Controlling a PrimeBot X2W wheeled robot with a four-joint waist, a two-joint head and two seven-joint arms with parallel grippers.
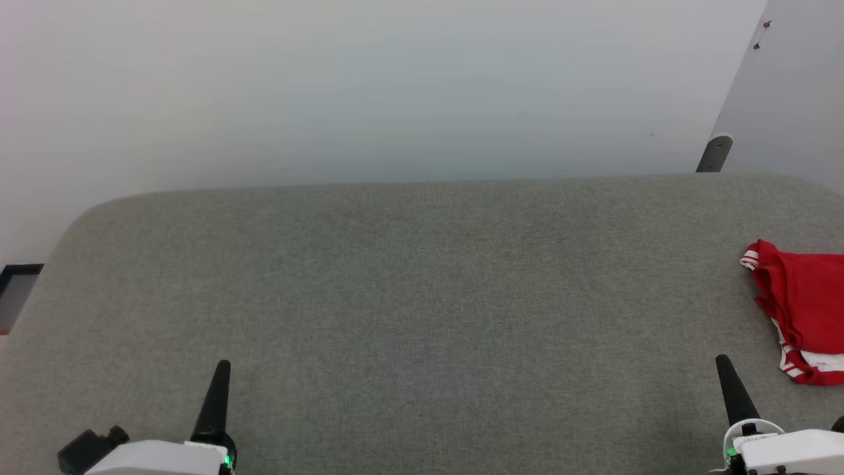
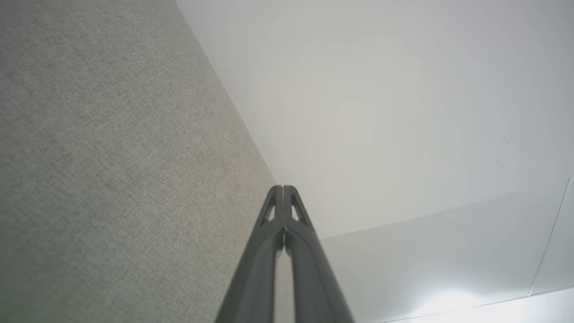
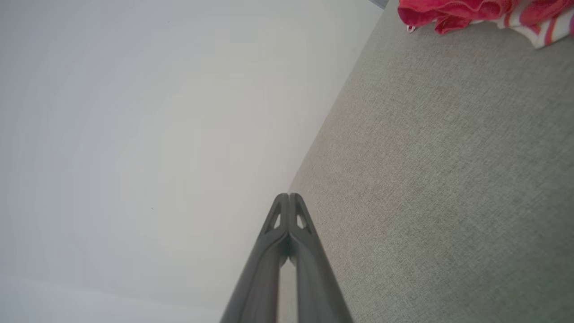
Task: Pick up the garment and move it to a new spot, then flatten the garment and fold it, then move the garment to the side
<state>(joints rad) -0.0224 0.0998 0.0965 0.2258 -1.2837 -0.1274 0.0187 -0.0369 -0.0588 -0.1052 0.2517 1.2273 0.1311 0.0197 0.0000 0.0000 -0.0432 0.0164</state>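
The red garment (image 1: 806, 300) lies folded at the right edge of the grey fabric surface (image 1: 422, 297), near but not touching the right gripper (image 1: 723, 361), well apart from the left gripper (image 1: 224, 365); both pairs of fingers are pressed together, empty

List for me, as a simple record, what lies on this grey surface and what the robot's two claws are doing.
surface: grey fabric-covered top with rounded far corners
garment: red cloth with red-and-white striped trim, folded up at the surface's right edge, partly cut off by the head view
left gripper: shut, holding nothing, over the near left of the surface
right gripper: shut, holding nothing, near the garment but apart from it
backdrop: plain pale wall
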